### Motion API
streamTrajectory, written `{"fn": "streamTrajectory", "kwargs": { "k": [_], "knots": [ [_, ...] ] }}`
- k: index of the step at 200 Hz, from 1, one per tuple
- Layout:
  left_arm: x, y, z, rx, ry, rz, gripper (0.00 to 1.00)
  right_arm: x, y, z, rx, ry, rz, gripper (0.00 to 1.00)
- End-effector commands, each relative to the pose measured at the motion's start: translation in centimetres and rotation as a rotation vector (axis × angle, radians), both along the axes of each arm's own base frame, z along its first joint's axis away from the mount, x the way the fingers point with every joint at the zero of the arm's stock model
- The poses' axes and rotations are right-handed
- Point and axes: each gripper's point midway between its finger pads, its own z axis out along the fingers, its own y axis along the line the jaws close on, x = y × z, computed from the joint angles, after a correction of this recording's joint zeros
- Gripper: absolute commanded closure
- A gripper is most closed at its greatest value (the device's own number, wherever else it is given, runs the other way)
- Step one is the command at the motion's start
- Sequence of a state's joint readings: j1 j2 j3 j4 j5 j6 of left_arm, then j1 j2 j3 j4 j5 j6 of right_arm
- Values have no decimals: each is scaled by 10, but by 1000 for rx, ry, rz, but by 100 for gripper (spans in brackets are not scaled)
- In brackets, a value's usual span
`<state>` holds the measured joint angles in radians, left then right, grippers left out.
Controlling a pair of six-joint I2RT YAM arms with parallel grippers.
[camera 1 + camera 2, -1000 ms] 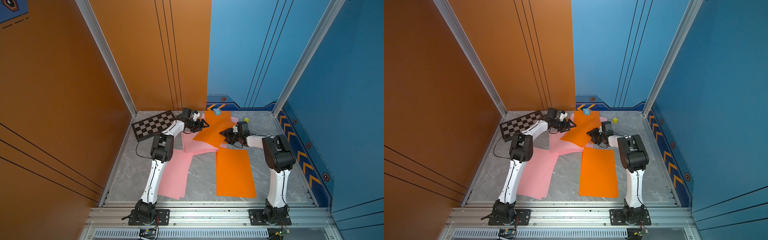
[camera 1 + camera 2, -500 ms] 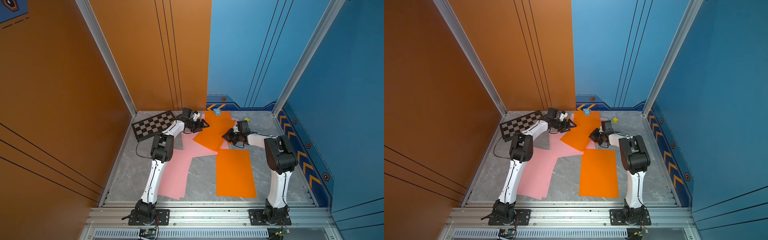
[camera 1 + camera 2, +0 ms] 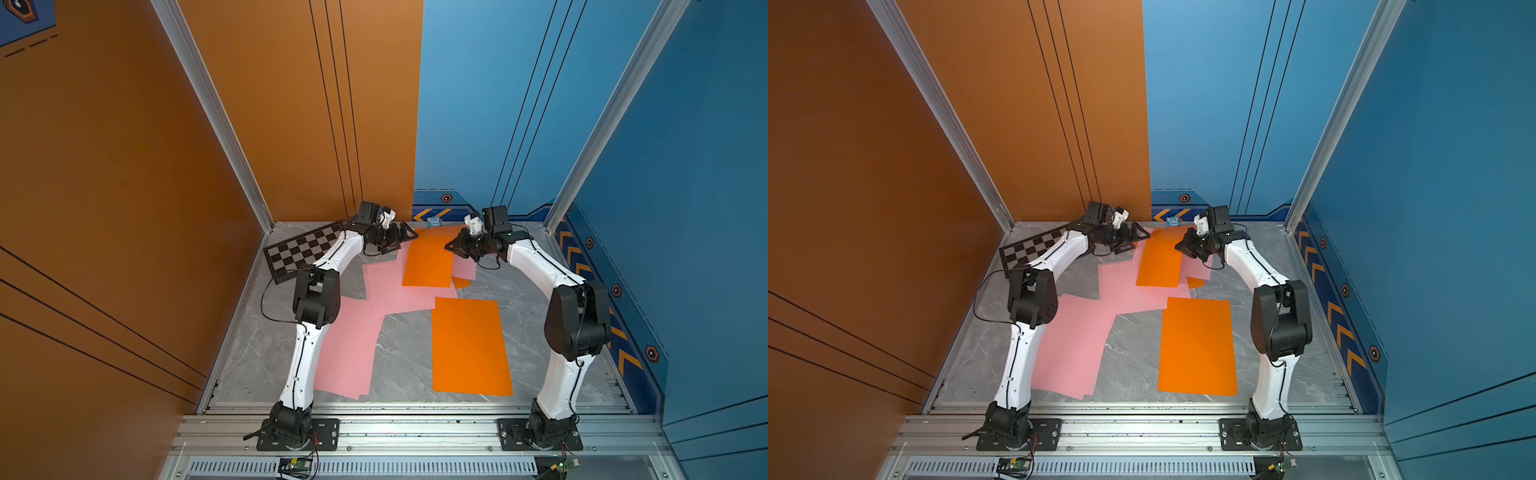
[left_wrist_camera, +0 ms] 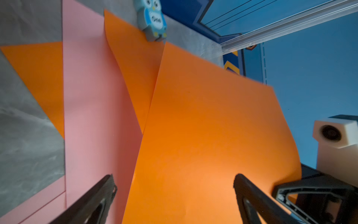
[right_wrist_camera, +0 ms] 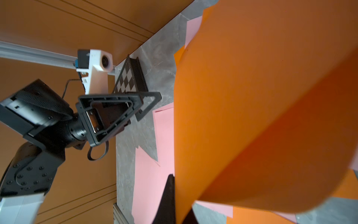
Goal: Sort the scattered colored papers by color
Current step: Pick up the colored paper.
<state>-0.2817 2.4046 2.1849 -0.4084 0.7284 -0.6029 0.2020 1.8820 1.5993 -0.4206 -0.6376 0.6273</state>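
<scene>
the right gripper (image 3: 451, 246) was clamped tight on one edge of the lifted orange sheet (image 3: 428, 262), toward the back of the grey table (image 3: 403, 345). in the right wrist view the lifted orange sheet (image 5: 251, 97) curled up from the closed jaws and bowed over, while its nearer end lay on the middle pink sheets (image 3: 395, 291). the left gripper (image 3: 405, 241) faced it from the other side with its jaws spread wide and nothing between them. in the right wrist view the left gripper (image 5: 151, 102) stood just beside the sheet's edge, apart from it. the left wrist view showed both fingers (image 4: 108, 186) well apart over pink and orange paper, and another orange sheet (image 4: 131, 67) lay flat further back, with a blue owl toy (image 4: 153, 19) at its far edge. a flat orange sheet (image 3: 471, 345) lay toward the front on the right arm's side, its back edge overlapping the corner of the middle pink sheets. the front pink sheets (image 3: 345, 353) lay overlapped on the left arm's side, partly hidden by that arm. a checkered board (image 3: 299, 251) sat in the back corner by the left arm.
</scene>
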Motion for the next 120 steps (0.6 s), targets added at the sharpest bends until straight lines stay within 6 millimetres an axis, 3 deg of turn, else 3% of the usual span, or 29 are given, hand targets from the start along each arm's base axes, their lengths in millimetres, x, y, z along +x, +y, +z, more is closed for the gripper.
{"fn": "streamTrajectory", "kwargs": {
  "k": [1, 22, 67, 79, 94, 120],
  "knots": [
    [-13, 4, 26, -2, -2, 25, 2, -33, -8, 2, -35, 24, 71, 100],
    [-29, 0, 19, 23, 14, 12, 2, -41, -20, -12, -52, 68, 34, 100],
    [-58, -8, -3, 46, 80, -21, 2, -75, -49, -89, -137, 249, -40, 100],
    [-66, -14, -11, 46, 109, -36, 2, -80, -54, -101, -132, 275, -53, 100],
    [-74, -20, -29, 46, 169, -45, 2, -80, -52, -99, -85, 261, -50, 100],
    [-83, -22, -57, 45, 260, -42, 2, -74, -48, -77, -38, 200, -29, 100]
  ]
}}
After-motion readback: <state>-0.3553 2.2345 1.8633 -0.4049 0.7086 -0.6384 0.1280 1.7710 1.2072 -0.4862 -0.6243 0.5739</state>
